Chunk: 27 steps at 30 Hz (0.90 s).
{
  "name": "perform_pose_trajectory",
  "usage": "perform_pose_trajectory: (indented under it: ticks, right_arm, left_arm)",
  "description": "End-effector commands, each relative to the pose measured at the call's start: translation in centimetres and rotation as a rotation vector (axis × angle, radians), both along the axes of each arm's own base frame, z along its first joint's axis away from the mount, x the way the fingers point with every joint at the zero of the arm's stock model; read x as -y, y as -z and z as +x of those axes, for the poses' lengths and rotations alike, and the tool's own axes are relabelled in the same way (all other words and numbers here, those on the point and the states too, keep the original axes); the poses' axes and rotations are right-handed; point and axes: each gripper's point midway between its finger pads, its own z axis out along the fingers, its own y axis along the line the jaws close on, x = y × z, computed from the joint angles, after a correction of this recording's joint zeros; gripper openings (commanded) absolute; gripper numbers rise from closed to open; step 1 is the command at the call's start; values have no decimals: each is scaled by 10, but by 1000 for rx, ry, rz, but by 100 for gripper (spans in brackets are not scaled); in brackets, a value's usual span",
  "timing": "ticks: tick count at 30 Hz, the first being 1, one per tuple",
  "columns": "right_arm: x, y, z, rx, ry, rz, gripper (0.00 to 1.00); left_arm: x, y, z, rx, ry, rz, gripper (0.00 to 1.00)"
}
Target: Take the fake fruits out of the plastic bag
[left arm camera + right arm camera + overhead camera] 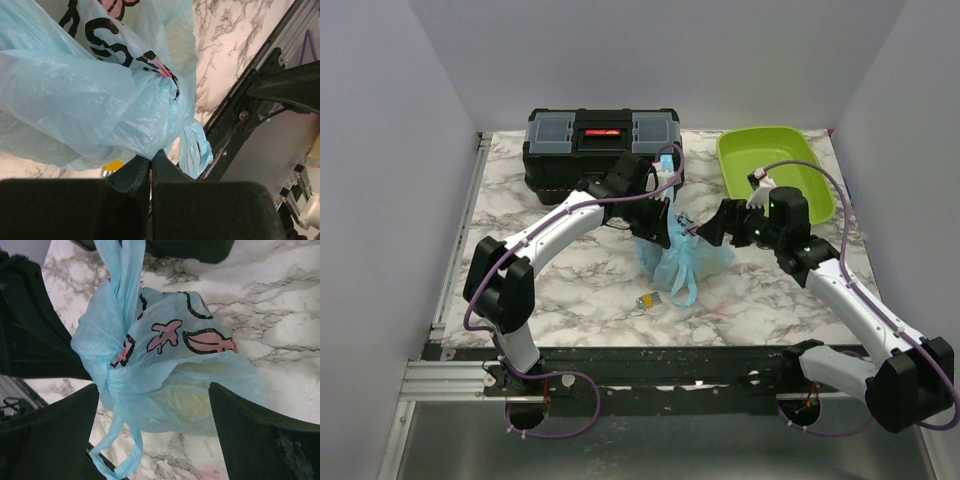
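The light-blue plastic bag (686,256) with dark and pink printed marks hangs bunched over the middle of the table. My left gripper (667,233) is shut on the bag's gathered plastic (125,100); in the left wrist view the jaws (151,159) meet on a fold of it. My right gripper (706,232) is open, its fingers spread either side of the bag (165,365), above the bulging lower part. A pale yellow fruit (187,400) shows dimly through the plastic. The other fruits are hidden inside. One loop handle (117,460) dangles below.
A black toolbox (602,146) stands at the back. A lime-green tray (777,172) lies at the back right. A tiny yellow-and-silver block (647,300) lies on the marble just in front of the bag, and also shows in the left wrist view (114,166).
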Motion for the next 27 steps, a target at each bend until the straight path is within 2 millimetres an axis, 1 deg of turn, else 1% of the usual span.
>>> perform_pose_trajectory:
  ticks: [1,2,5,6,8,11,13,16,23,27]
  right_arm:
    - [-25,15,-13,-12,-151,86,90]
    - [-30,15,-15,-18,-171,102,86]
    - [-40,12,-22,0,-206,125,83]
    - [-46,6,-23,43,-231,135,83]
    - [-55,9,-32,68,-285,118,81]
    - [-63,23,-37,37,-290,28,79]
    - [-64,31,-34,23,-251,-28,76]
    - [-61,39,-26,31,-191,-68,70]
    - [-59,40,-20,38,-151,-73,55]
    - [-55,41,-16,47,-132,-97,55]
  left_arm:
    - [-7,6,-7,-3,44,23,0]
    - [-8,6,-8,-9,44,27,0]
    - [-11,7,-5,17,35,36,0]
    - [-11,9,-4,8,30,48,0]
    - [-11,9,-5,-7,34,59,0]
    - [-11,8,-3,7,26,48,0]
    - [-10,11,-2,-5,20,51,0]
    - [-8,9,-4,-23,34,44,0]
    - [-10,9,-2,-15,31,50,0]
    - [-9,8,-2,-15,28,47,0]
